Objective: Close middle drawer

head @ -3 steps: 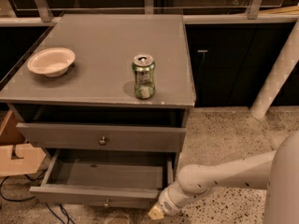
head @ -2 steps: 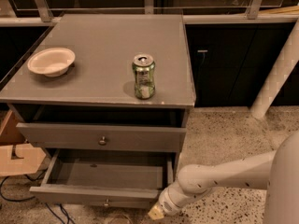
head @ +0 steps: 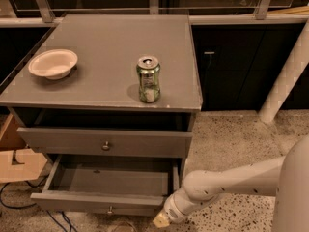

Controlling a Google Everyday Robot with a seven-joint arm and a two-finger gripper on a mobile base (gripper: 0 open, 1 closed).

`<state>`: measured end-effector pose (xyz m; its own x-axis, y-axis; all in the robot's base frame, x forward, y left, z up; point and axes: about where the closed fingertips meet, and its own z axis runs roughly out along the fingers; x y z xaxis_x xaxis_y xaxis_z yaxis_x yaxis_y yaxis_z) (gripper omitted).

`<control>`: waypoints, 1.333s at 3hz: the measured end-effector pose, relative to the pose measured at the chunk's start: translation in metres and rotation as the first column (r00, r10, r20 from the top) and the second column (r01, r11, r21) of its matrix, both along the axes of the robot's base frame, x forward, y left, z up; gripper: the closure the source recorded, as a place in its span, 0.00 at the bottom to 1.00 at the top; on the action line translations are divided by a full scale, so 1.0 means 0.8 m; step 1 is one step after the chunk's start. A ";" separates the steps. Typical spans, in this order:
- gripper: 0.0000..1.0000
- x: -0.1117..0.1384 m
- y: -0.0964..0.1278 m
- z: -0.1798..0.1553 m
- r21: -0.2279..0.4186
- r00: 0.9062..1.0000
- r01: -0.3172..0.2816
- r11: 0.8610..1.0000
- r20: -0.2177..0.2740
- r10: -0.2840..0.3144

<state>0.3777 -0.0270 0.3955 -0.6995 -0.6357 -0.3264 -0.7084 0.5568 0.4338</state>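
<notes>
The middle drawer (head: pixel 104 201) is pulled far out of the grey cabinet, showing its plain grey inside. Its flat front faces me low in the view, with a small round knob (head: pixel 110 210) at its centre. My gripper (head: pixel 162 220) is at the bottom of the view, at the right end of that drawer front, on the white arm (head: pixel 227 182) that reaches in from the right. It touches or nearly touches the front's right corner.
The drawer above (head: pixel 106 142) with its own knob stands nearly shut. On the cabinet top (head: pixel 111 47) are a green can (head: pixel 148 79) and a white bowl (head: pixel 53 63). A cardboard box (head: pixel 14 161) and cables lie on the floor at left. A white post (head: pixel 285 81) stands at right.
</notes>
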 end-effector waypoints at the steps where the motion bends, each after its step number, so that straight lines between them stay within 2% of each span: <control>1: 0.30 0.000 0.000 0.000 0.000 1.000 0.000 1.000 0.000 0.000; 2: 0.00 0.000 0.000 0.000 0.000 1.000 0.000 1.000 0.000 0.000; 3: 0.03 0.000 0.000 0.000 0.000 1.000 0.000 1.000 0.000 0.000; 4: 0.27 0.000 0.000 0.000 0.000 1.000 0.000 1.000 0.000 0.000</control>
